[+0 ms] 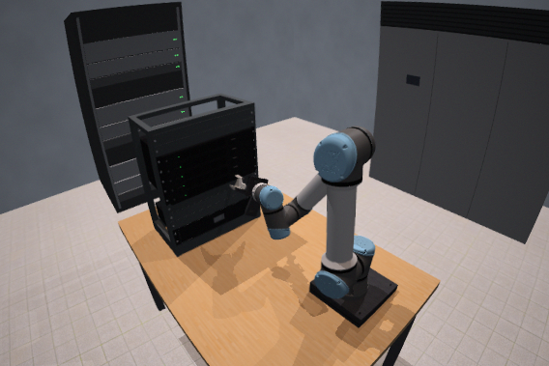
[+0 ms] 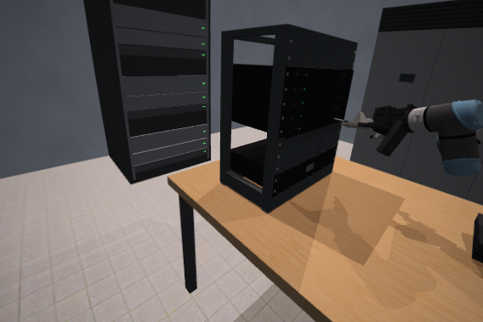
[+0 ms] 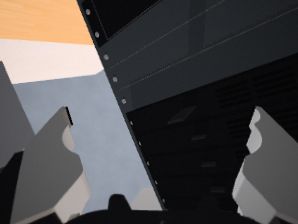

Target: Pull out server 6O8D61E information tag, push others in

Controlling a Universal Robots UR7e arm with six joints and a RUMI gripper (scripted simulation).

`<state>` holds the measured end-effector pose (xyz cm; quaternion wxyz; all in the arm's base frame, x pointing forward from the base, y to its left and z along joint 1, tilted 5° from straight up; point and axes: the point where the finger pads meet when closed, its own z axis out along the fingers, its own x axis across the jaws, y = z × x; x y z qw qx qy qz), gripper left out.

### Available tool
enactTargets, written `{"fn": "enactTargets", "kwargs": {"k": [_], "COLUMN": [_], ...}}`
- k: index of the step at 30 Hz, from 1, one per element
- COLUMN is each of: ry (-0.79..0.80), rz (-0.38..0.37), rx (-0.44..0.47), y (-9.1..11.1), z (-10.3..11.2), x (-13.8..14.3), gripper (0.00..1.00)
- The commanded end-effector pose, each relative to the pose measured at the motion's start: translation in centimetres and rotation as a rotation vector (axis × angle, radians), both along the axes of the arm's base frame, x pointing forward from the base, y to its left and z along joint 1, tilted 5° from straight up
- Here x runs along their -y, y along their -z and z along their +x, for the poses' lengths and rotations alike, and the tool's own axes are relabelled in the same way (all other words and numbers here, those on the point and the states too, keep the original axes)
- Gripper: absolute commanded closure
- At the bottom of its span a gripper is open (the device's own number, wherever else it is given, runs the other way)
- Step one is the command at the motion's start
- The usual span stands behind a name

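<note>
We see the black rack (image 1: 191,125) (image 2: 279,100) (image 3: 165,55) standing on the bench (image 1: 232,293) (image 2: 255,232), left of the middle in the top view. Our pincer (image 1: 244,183) (image 2: 355,122) (image 3: 158,108) is wide open near its front. We cannot read any name tags.

- Table (image 1: 232,312) (image 2: 272,232) (image 3: 40,20): one, wood-grain top, light orange-brown; dark legs (image 1: 154,290) (image 2: 188,245).
- Rack (image 1: 205,131) (image 2: 274,109) (image 3: 113,74): one, black, open-framed, upright on the tabletop.
- Base plate (image 1: 360,313) (image 2: 477,240): one, black, flat on the wood, well apart from the rack.
- Shadows: several, across the wood between them.
</note>
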<state>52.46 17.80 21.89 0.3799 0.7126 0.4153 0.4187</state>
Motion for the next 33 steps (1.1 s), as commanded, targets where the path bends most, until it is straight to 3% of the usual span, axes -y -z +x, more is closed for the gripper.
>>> {"fn": "enactTargets", "kwargs": {"k": [1,33], "ry": [-0.005,-0.055], "rz": [-0.017,-0.189], "rx": [-0.003,-0.049], "y": [-0.07,-0.33], "z": [-0.02,-0.29], "x": [0.02,0.26], "gripper": [0.0,0.0]}}
